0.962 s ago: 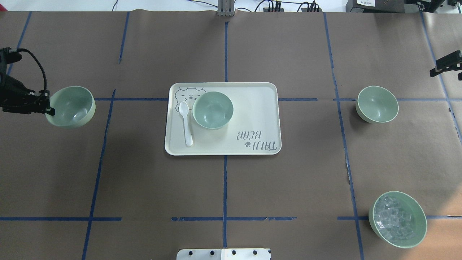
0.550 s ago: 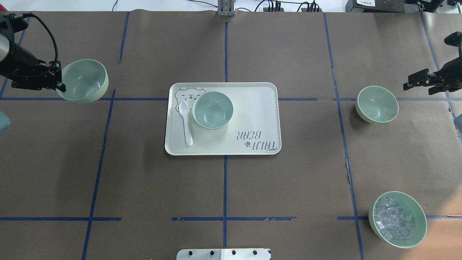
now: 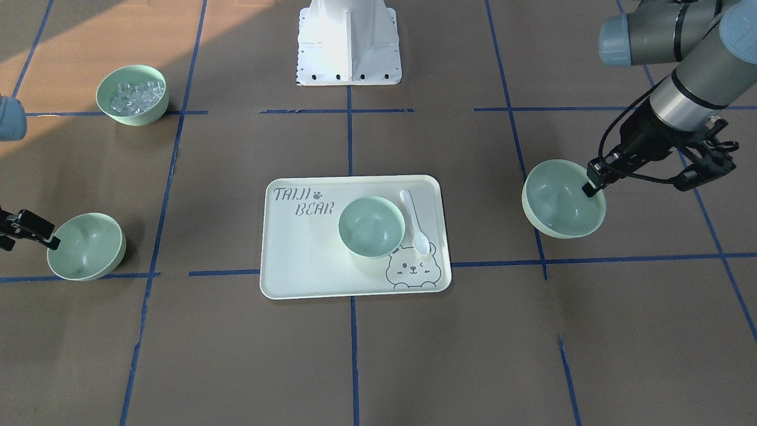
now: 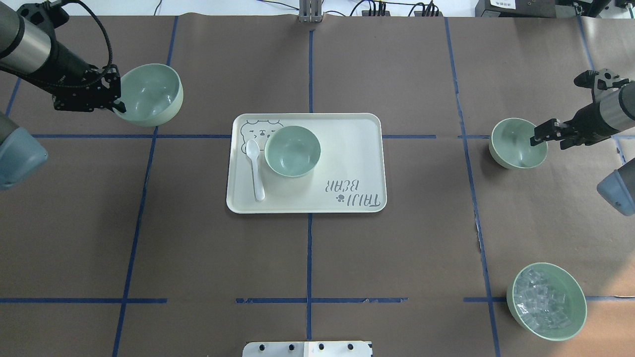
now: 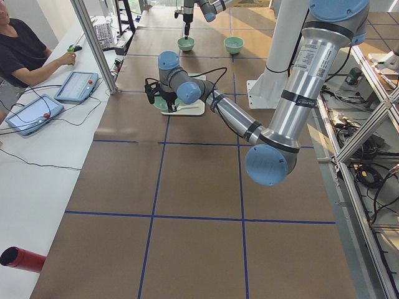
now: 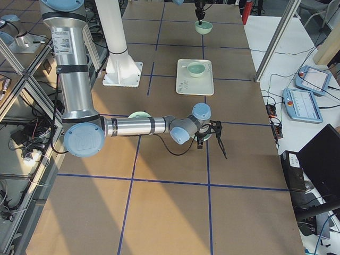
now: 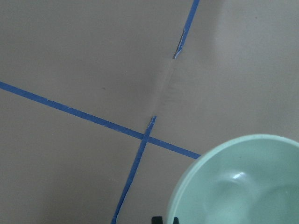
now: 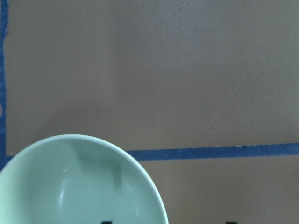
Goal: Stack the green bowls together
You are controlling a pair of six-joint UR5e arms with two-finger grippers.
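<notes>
Since half a second ago, your left hand (image 4: pixel 116 99) has carried the first green bowl (image 4: pixel 151 94) toward 2 o'clock in the overhead view. It now holds the bowl tilted above the surface (image 4: pixel 397 258), at 10 o'clock of the tray (image 4: pixel 352 148) and well apart from the tray's rim. Its fingers are pressed close, pinching that bowl's rim at the 9 o'clock edge.

Your right hand (image 4: pixel 538 136) has swung in to the second green bowl (image 4: pixel 513 148), which sits on the surface at 3 o'clock of the tray. Its fingers are spread, one on each side of the rim at the 3 o'clock edge.

The third green bowl (image 4: pixel 291 151) stands on the tray's 9 o'clock half, with a white spoon (image 4: pixel 256 171) just beside it at 9 o'clock. Brown surface crossed by blue tape lines separates each outer bowl from the tray. The bowl of clear cubes (image 4: pixel 545 301) sits at 4 o'clock, well apart from the right hand.
</notes>
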